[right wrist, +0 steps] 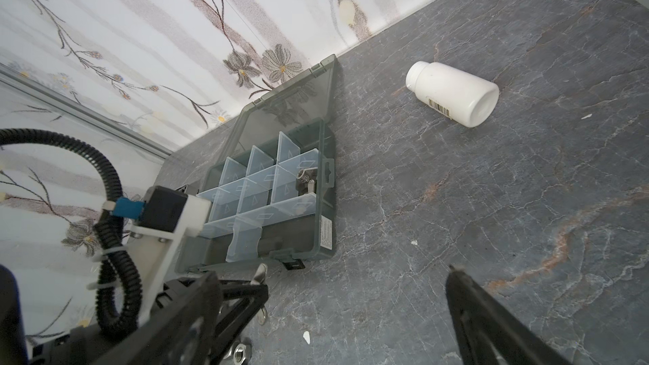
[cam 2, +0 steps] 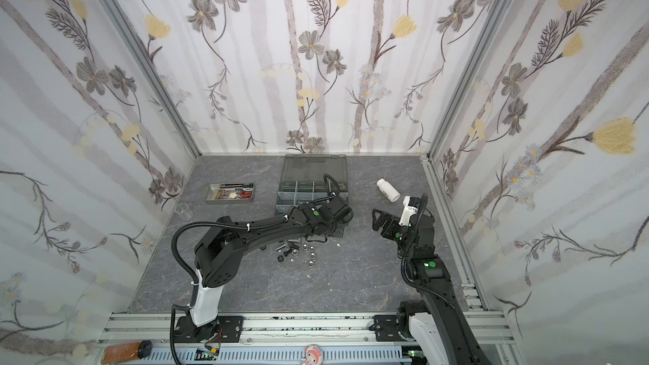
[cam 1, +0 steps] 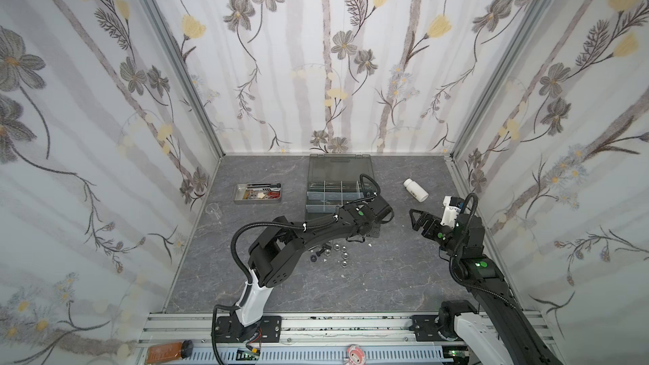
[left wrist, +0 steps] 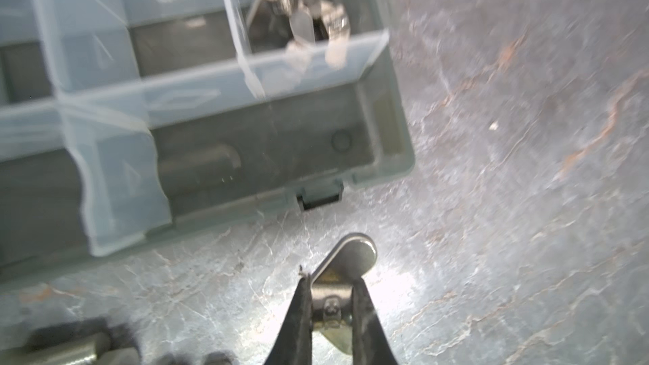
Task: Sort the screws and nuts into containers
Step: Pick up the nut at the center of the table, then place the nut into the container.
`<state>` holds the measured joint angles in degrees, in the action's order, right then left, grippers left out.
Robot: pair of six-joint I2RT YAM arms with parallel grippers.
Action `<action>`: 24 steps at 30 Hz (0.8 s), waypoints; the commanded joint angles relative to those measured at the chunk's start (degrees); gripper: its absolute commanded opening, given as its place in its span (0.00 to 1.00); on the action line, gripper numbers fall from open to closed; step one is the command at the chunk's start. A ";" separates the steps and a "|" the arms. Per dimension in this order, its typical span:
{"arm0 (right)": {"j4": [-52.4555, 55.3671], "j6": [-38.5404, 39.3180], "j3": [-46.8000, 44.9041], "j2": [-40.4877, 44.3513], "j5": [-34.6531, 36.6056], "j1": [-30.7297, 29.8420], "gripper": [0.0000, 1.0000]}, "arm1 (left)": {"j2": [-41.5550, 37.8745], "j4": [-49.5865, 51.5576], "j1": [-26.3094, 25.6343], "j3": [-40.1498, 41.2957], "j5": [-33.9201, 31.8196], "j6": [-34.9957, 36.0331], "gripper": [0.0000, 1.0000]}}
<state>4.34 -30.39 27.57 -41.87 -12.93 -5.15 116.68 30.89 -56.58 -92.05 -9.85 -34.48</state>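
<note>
My left gripper [left wrist: 332,282] is shut on a silver wing nut [left wrist: 353,254], one ear sticking out past the fingertips. It hangs over the table just in front of the latch on the dark grey organizer box [left wrist: 404,135]. The same wing nut [right wrist: 260,273] shows in the right wrist view. One of the containers holds more wing nuts [left wrist: 302,12]. Loose screws and nuts [cam 1: 330,252] lie on the table under my left forearm, in both top views. My right gripper [cam 1: 416,217] stands open and empty, right of the box [cam 1: 333,191].
A white bottle [cam 1: 416,189] lies on its side right of the box. At the back left stands a shallow steel tray [cam 1: 258,193] with small items, and a clear cup [cam 1: 214,210] sits near the left wall. The box lid [cam 1: 339,168] lies open toward the back wall.
</note>
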 commanded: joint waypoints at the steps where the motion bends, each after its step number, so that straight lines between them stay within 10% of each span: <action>1: -0.56 0.29 0.87 -0.31 0.14 -0.06 1.00 | -0.17 2.70 1.56 -3.01 -1.15 2.23 0.13; 24: -2.33 1.42 -0.11 -2.28 0.86 -1.31 0.99 | 15.56 6.71 11.11 -28.25 6.82 7.76 0.10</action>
<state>4.05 -29.47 27.29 -44.29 -12.05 -6.15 130.85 36.75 -45.87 -118.43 -4.32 -27.22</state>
